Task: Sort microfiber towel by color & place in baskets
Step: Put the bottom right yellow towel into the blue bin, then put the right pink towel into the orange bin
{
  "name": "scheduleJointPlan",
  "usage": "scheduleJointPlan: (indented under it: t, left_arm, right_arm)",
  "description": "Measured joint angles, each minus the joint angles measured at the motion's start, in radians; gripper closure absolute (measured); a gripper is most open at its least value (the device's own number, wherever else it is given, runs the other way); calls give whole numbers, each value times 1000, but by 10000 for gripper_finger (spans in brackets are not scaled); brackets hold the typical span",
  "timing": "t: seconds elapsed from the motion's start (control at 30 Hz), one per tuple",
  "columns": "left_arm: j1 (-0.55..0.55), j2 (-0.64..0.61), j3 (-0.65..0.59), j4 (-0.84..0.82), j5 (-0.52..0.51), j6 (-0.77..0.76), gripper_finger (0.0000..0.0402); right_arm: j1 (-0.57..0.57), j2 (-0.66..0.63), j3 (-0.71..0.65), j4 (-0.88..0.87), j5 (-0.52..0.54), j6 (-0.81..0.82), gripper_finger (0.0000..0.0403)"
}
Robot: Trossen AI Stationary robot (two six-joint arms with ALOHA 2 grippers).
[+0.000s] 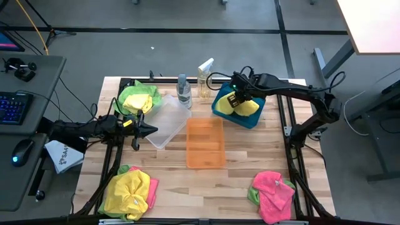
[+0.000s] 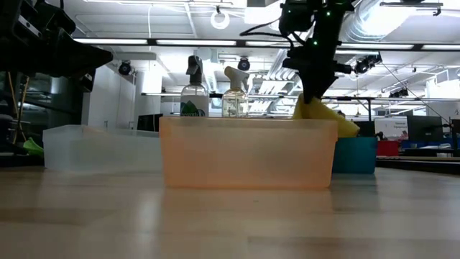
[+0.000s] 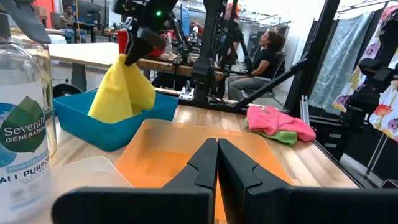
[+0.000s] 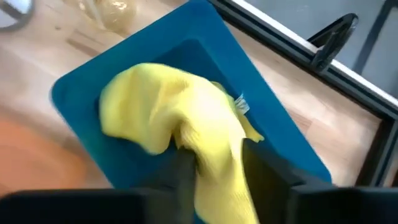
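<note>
Yellow towel hangs limp into blue bin, far right; right gripper fingers straddle bunched top. I judge it light, floppy, clingy; pinch at fold. Left gripper closed, empty, left side of table.

The clear spray bottle carries a label reading "Seventh Generation" and, cut off, "All Purpo".

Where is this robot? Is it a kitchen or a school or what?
Most likely a robot lab or workshop. Past the wooden table are bare ceiling pipes and hanging lights, a desk with a keyboard and mouse, and a person sitting among other black metal frames.
</note>
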Motion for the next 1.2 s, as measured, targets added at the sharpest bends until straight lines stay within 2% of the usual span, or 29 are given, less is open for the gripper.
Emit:
scheduleJointPlan:
  t: [0.13, 0.23, 0.4, 0.57, 0.7, 0.87, 1.0, 1.2]
  left_arm:
    - [0, 0, 0, 0, 0, 0, 401]
    - [0, 0, 0, 0, 0, 0, 401]
    - [0, 0, 0, 0, 0, 0, 401]
    - [0, 0, 0, 0, 0, 0, 401]
    - [0, 0, 0, 0, 0, 0, 401]
    - [0, 0, 0, 0, 0, 0, 401]
    - [0, 0, 0, 0, 0, 0, 401]
    - [0, 0, 0, 0, 0, 0, 401]
  right_arm:
    - [1, -8, 1, -16, -85, -45, 186]
    - [1, -9, 1, -52, -134, -85, 147]
    - [28, -21, 1, -177, -179, -141, 131]
    - [127, -104, 1, -258, -182, -145, 132]
    - [265, -203, 0, -270, -207, -26, 132]
    - [527, -265, 0, -289, -241, 240, 132]
    - [764, -237, 1, -335, -264, 488, 132]
    - [1036, -100, 0, -424, -406, 742, 132]
